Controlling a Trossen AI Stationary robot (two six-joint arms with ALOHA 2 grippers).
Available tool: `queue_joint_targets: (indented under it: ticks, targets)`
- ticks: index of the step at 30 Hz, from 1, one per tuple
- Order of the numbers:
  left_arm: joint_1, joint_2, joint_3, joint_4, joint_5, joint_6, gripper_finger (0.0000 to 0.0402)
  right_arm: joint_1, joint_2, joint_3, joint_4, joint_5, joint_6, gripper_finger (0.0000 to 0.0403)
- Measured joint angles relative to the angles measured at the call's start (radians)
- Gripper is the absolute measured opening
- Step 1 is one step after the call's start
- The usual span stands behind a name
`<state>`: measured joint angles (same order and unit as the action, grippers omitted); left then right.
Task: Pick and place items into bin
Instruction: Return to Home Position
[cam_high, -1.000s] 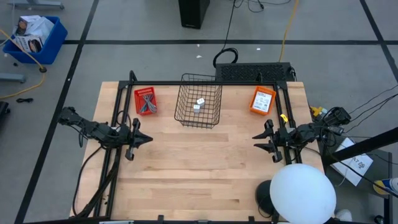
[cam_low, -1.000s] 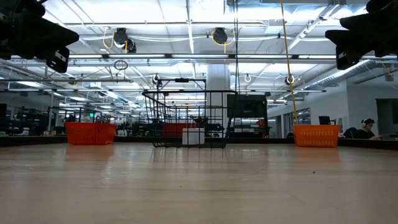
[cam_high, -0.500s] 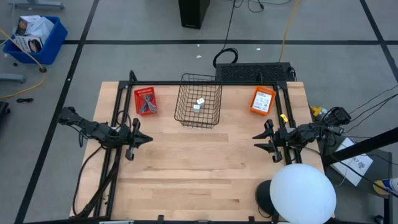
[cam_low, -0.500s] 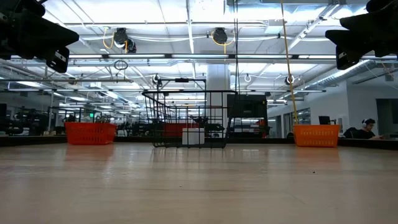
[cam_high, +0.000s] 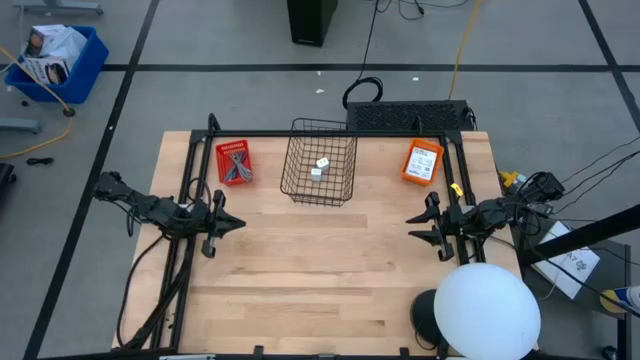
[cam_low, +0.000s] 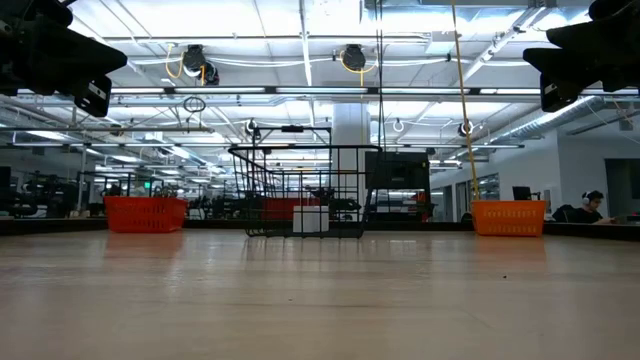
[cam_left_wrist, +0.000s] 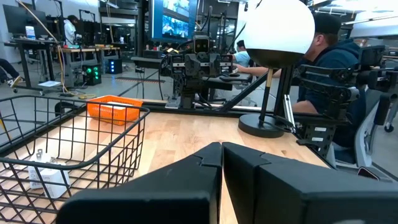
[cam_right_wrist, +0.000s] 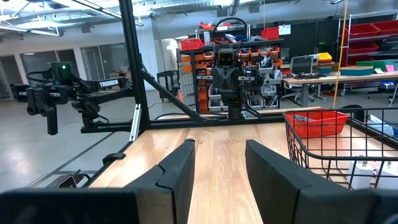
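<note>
Two small white cubes (cam_high: 322, 162) lie close together on the floor of a black wire basket (cam_high: 288, 160). It stands at the far middle of the light wooden table (cam_high: 320, 290). In the low view one white cube (cam_low: 310, 220) shows through the basket's mesh.

To the left of the wire basket, and apart from it, a small red plastic basket (cam_high: 220, 160) holds thin grey pieces (cam_high: 236, 166). They are too small to tell apart. To the right, also apart, a small orange plastic basket (cam_high: 407, 168) holds a white printed packet (cam_high: 425, 160).

Left gripper (cam_high: 237, 224) hovers over the table's left edge, on the near side of the red basket, and points toward the table centre. In its wrist view the two dark fingers (cam_left_wrist: 186, 177) are pressed together with nothing between them.

Right gripper (cam_high: 413, 228) hovers over the right edge, on the near side of the orange basket, and points inward. Its fingers (cam_right_wrist: 177, 165) stand apart with a clear gap and hold nothing. Both grippers are clear of all three baskets.

A white globe lamp (cam_high: 487, 310) on a black round base stands at the near right corner. In the left wrist view a person in a dark shirt (cam_left_wrist: 336, 56) sits beyond the table, behind the lamp.
</note>
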<state>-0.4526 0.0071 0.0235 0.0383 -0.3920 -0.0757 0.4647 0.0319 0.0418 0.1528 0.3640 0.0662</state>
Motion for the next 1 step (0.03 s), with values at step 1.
queue_joint_targets:
  ticks: [1]
  targets:
    - [0.0,0.0,0.0,0.0,0.0,0.0,0.0017,0.0,0.0,0.0,0.0,0.0,0.0,0.0132]
